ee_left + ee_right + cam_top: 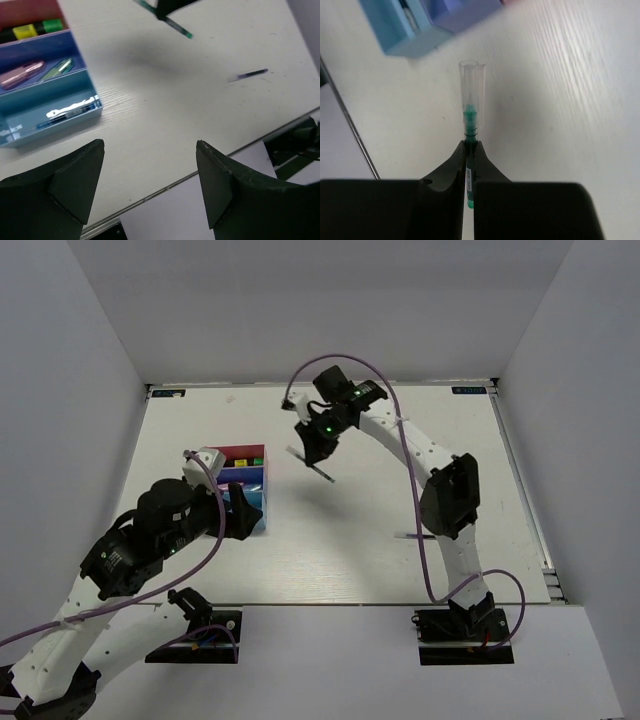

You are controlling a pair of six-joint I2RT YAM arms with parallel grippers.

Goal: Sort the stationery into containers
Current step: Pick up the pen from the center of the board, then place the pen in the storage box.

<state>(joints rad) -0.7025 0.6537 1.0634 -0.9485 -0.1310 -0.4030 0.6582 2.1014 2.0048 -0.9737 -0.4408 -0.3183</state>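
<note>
Your right gripper (pixel 469 147) has its jaws pinched on a thin green-ink pen with a clear plastic cap (pixel 469 100). It holds the pen in the air to the right of the three-bin plastic organizer (pixel 258 472), well apart from it. Your left gripper (pixel 149 146) hovers at the organizer's near side with its jaws spread and nothing between them.

The grip is the main worry. The jaws bite near the middle, so the pen sticks out on both sides of them. A quick swing could make it pivot or slip out before it reaches a bin. If you lower it crosswise, it may bridge a wall instead of dropping in. Line it up with the light blue bin (pixel 50 127), which holds what looks like one pen. Mind the left arm too: it sits close to the organizer, so the two grippers could meet there or nudge it.

From above, the left arm hides the organizer's near part, and the light blue bin barely shows. A second thin dark pen (pixel 248 75) lies on the white bench (pixel 350 560) further right, blurred in the left wrist view. You cannot tell from these views how high the held pen hangs.
</note>
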